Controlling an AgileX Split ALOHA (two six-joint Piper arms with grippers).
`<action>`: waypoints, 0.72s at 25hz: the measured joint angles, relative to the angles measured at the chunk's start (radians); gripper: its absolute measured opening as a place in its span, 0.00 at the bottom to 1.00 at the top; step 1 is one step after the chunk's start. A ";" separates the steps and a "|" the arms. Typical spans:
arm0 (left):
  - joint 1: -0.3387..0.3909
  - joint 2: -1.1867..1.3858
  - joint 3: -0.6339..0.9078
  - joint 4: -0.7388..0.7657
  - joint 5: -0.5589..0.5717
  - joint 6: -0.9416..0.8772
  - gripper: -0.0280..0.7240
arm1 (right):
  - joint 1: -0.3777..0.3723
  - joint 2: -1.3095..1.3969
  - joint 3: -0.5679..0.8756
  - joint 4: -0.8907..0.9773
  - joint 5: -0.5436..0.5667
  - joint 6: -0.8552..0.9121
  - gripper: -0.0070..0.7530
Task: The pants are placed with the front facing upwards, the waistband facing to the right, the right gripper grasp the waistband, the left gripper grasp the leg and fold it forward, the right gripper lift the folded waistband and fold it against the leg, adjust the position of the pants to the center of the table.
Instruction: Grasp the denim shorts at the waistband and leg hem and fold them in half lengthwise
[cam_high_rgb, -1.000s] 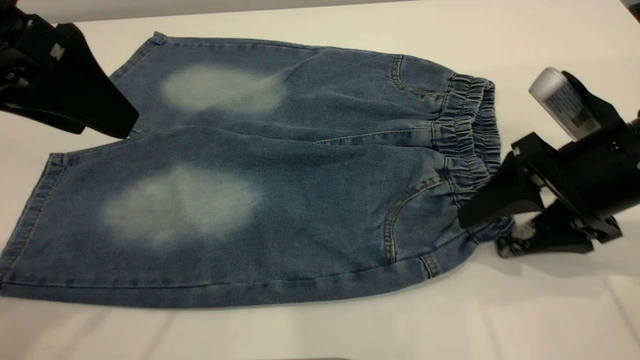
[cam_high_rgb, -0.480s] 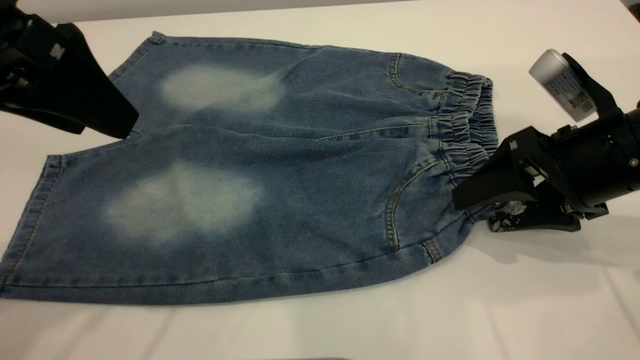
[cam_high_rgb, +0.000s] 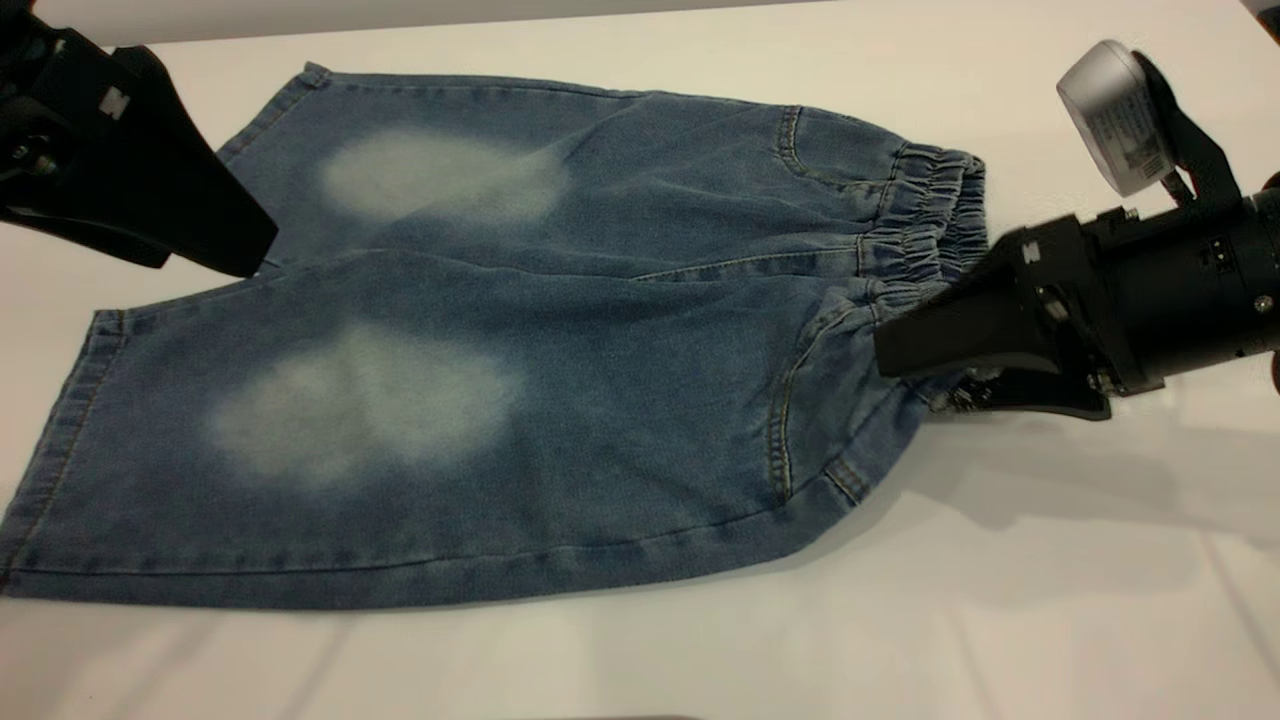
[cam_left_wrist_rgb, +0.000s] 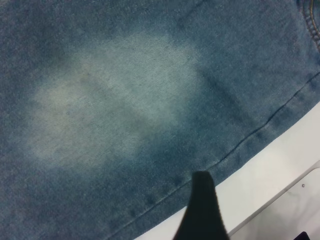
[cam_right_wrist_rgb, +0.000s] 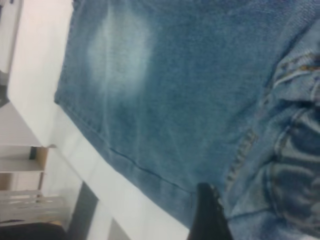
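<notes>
1. Left gripper (cam_high_rgb: 235, 245) hangs at the far-left corner of the pants (cam_high_rgb: 500, 340), its black wedge tip over the notch between the two leg hems; whether its fingers are spread or pressed together cannot be told.
2. Spread flat on the white tabletop (cam_high_rgb: 1000, 620), front side up, the pants lie with both leg hems toward the left gripper and the gathered end toward the right one.
3. Two pale faded knee patches (cam_high_rgb: 365, 405) sit on the legs, one on each, left of the curved front pockets (cam_high_rgb: 790, 430).
4. At the right end of the pants, the waistband (cam_high_rgb: 935, 215) stands ruffled; its near corner is bunched and lifted slightly off the tabletop.
5. Right gripper (cam_high_rgb: 915, 375) lies almost level at that near corner of the waistband, one black finger over the denim and the scuffed one under it, closing on the fabric between them.
6. Behind the right gripper, right of the pants, its grey-white labelled cylinder (cam_high_rgb: 1115, 115) points upward.
</notes>
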 joint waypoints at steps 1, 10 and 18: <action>0.000 0.000 0.000 0.000 0.000 0.000 0.72 | 0.000 0.000 0.000 0.000 -0.028 0.005 0.55; 0.000 0.000 0.000 0.025 -0.006 0.002 0.72 | 0.000 0.005 0.001 0.001 -0.060 0.041 0.15; 0.000 0.032 0.047 0.344 0.002 -0.023 0.72 | 0.000 0.005 0.001 0.003 0.040 0.033 0.06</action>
